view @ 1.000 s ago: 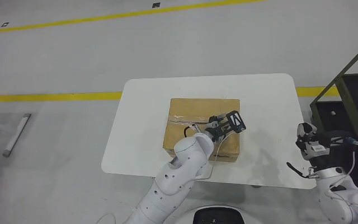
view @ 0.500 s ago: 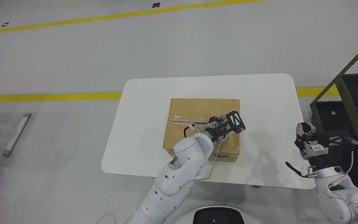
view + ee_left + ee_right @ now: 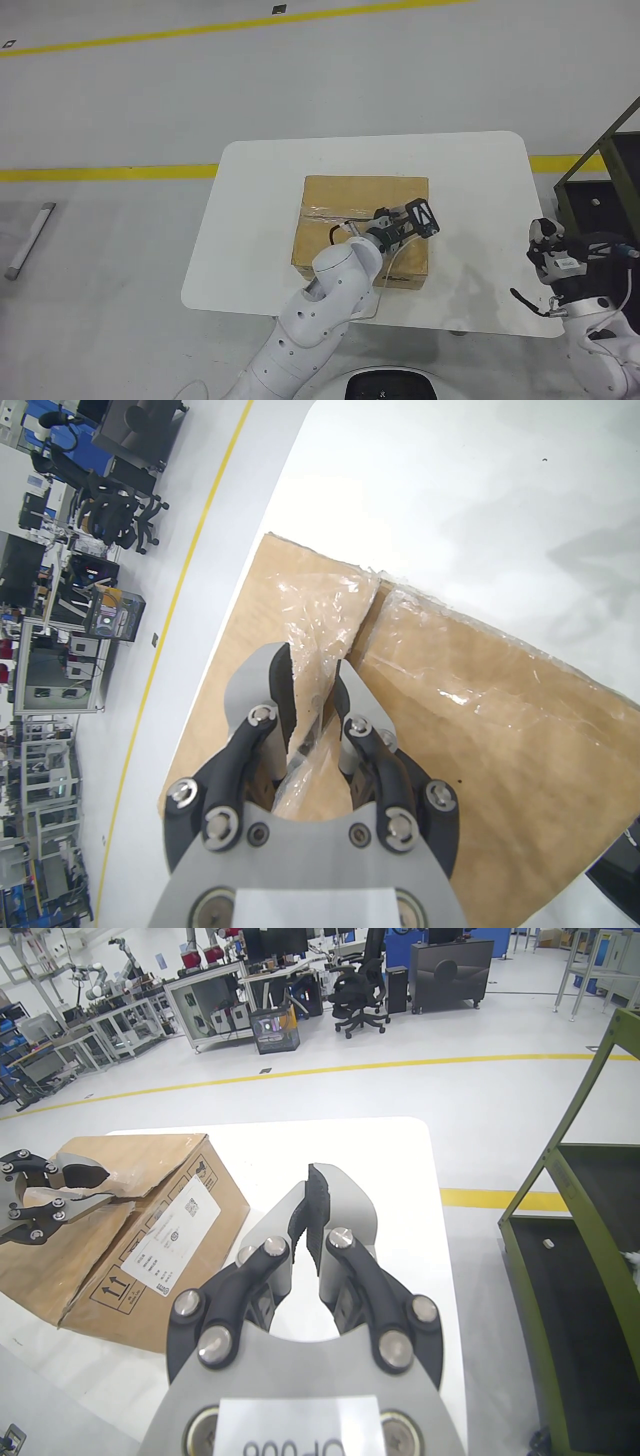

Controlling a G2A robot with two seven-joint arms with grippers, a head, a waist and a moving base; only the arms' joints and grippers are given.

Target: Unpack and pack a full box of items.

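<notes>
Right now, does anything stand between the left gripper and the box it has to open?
Nothing visible does. The left gripper is on the box, its jaws closing around the raised edge of a taped flap at the top seam.

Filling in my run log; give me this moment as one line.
left gripper: at raised top flap of cardboard box | right gripper: shut, empty, near table edge | box: on table

Top camera looking down, left wrist close, right wrist farther, 3 sharing box point(image 3: 340, 195).
</notes>
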